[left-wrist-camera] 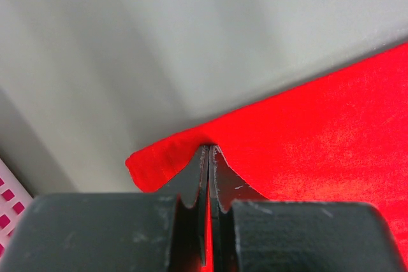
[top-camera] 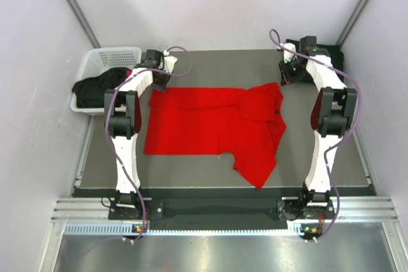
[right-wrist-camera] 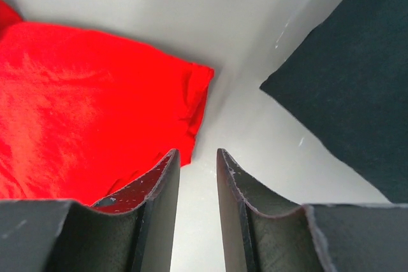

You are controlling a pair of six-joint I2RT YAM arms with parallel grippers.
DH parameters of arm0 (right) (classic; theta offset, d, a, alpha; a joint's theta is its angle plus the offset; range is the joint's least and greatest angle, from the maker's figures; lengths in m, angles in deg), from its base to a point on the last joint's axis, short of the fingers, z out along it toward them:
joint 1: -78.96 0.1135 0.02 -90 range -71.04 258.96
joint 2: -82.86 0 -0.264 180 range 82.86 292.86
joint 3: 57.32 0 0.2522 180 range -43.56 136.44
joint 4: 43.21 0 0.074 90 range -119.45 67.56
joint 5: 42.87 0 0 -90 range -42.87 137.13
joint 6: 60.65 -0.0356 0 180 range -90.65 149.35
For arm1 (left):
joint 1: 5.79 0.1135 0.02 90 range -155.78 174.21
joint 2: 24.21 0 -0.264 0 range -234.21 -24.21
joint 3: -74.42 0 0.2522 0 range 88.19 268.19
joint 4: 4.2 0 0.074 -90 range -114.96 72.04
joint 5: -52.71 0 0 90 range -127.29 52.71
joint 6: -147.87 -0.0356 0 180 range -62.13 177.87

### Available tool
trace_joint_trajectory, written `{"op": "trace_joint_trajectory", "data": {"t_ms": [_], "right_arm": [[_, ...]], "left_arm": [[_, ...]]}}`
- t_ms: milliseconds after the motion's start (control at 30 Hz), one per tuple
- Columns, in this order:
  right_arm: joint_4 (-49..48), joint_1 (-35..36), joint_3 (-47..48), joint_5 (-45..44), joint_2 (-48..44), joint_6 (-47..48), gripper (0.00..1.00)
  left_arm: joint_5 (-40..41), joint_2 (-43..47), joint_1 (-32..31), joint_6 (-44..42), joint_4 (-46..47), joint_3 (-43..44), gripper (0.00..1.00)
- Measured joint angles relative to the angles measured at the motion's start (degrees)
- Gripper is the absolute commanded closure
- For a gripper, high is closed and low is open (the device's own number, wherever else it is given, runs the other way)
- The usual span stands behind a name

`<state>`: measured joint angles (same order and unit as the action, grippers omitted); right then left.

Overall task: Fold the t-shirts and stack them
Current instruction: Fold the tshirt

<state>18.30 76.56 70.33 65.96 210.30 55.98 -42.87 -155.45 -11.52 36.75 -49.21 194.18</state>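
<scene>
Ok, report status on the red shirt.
Left gripper shut on corner of red t-shirt. Right gripper open, empty, beside the opposite corner. Black cloth lies apart, right side.

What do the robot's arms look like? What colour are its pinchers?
Both the left arm and right arm are white with black joints, and a purple cable loops along each. The left gripper and right gripper have flat, dark grey fingers with scuffed, notched inner edges.
</scene>
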Motion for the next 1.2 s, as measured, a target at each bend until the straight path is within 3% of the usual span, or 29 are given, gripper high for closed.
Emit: {"op": "trace_joint_trajectory", "data": {"t_ms": [867,1100,1200], "right_arm": [[2.99,-0.11,-3.15,-0.20,4.76,2.34,0.71],[3.26,-0.11,-2.86,0.11,5.09,2.93,1.00],[3.15,-0.09,-2.86,-0.48,5.09,2.73,1.00]], "left_arm": [[1.03,-0.33,-0.46,-0.13,0.44,0.35,1.00],[1.62,-0.42,-0.70,-0.42,0.76,0.35,1.00],[1.81,-0.50,-0.74,-0.46,0.90,0.35,1.00]]}}
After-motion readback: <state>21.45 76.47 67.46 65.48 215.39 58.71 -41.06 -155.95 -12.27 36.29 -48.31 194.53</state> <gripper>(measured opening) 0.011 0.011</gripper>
